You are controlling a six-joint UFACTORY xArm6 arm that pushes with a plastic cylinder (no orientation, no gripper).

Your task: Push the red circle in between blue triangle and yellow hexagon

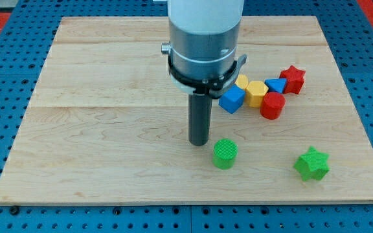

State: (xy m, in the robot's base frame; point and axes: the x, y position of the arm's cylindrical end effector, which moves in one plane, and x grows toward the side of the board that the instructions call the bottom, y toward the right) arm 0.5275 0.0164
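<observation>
Rod end, my tip [199,143], rests on the wooden board [96,149], touching no block; it has no jaws to open or close. Just to its right in the view sits the green circle [225,154]. Up and to the right I see the red circle [272,105], touching the yellow hexagon [257,93], with the blue triangle [276,85] just above it. The blue cube [232,99] is nearer to my tip, the red star [293,79] farther right.

**Cluster crowding upper right, two blocks lying apart below**

On the board [96,129], my tip [199,143] is standing just left of the green circle [225,154], with the green star [312,164] lying further right. Above them, the blue cube [232,99], yellow hexagon [257,93], blue triangle [276,85] and red star [293,79] are running rightward, with the red circle [272,105] sitting just below the hexagon.
</observation>
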